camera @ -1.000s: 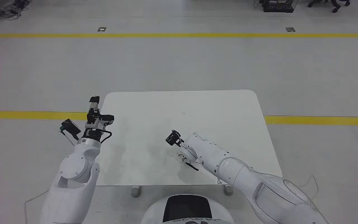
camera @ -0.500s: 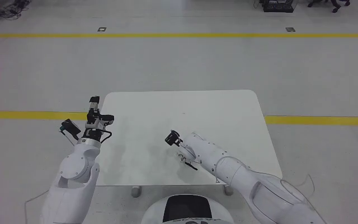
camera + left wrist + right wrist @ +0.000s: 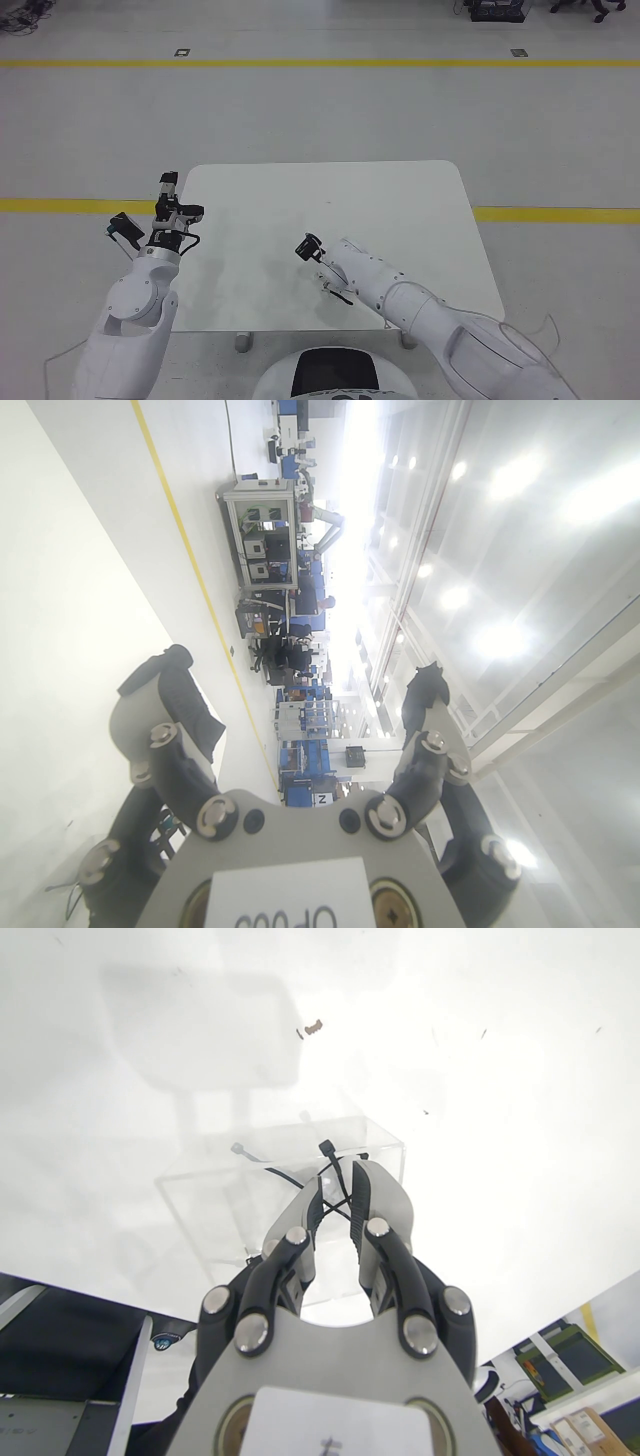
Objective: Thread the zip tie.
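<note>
Your right gripper (image 3: 339, 1176) hangs over the front middle of the counter (image 3: 400, 190), pointing down at a clear box (image 3: 385, 1140) that sits near the counter's front edge. It is narrowed to a slim gap. The black zip tie (image 3: 327, 1148) has its head just past the fingertips, above the box's top rim. Its strap runs back through the gap, where two black strands cross between the pads. You cannot tell whether either pad actually touches the strap. A second tie (image 3: 243, 1151), paler, shows through the box wall, beside the black one. It may be no more than a reflection. Farther out on the counter, well apart from the box, lies a small brown scrap (image 3: 314, 1027).

Your left gripper (image 3: 300, 665) is off the counter's left edge, near the back end of that side. It is spread wide with nothing between the fingers, and it points away from you along the floor towards the far end of the hall. It is well apart from the box and from the zip tie.
</note>
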`<state>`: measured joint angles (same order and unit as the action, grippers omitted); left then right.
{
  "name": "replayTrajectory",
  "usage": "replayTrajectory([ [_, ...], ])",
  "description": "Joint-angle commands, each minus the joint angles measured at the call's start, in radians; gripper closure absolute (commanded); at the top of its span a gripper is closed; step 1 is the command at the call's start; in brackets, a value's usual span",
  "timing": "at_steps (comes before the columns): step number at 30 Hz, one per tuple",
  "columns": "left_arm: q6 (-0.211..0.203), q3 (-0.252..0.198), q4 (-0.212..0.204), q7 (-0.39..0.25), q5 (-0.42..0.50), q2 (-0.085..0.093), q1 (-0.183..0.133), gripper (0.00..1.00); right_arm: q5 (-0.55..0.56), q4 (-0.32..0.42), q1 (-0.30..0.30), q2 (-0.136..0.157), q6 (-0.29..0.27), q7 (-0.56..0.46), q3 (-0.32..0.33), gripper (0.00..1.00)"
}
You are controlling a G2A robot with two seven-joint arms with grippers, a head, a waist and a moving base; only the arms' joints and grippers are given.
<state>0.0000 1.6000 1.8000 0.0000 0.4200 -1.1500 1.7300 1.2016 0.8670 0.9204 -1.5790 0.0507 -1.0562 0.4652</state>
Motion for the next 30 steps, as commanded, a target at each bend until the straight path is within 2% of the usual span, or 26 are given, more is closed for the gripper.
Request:
replayTrajectory([
  [1, 0.0, 0.0, 0.0, 0.0, 0.0, 0.0, 0.0, 0.0, 0.002, -0.005, 0.0, -0.003, -0.001, 0.0, 0.002, 0.87],
  [6, 0.0, 0.0, 0.0, 0.0, 0.0, 0.0, 0.0, 0.0, 0.011, -0.018, -0.001, -0.01, 0.001, 0.002, 0.008, 1.0],
  [14, 0.0, 0.0, 0.0, 0.0, 0.0, 0.0, 0.0, 0.0, 0.036, -0.008, 0.0, -0.017, 0.008, -0.01, 0.019, 1.0],
  [19, 0.0, 0.0, 0.0, 0.0, 0.0, 0.0, 0.0, 0.0, 0.061, 0.045, 0.009, -0.009, 0.014, -0.038, 0.037, 1.0],
  [30, 0.0, 0.0, 0.0, 0.0, 0.0, 0.0, 0.0, 0.0, 0.125, 0.221, 0.077, 0.042, -0.003, -0.1, 0.126, 1.0],
])
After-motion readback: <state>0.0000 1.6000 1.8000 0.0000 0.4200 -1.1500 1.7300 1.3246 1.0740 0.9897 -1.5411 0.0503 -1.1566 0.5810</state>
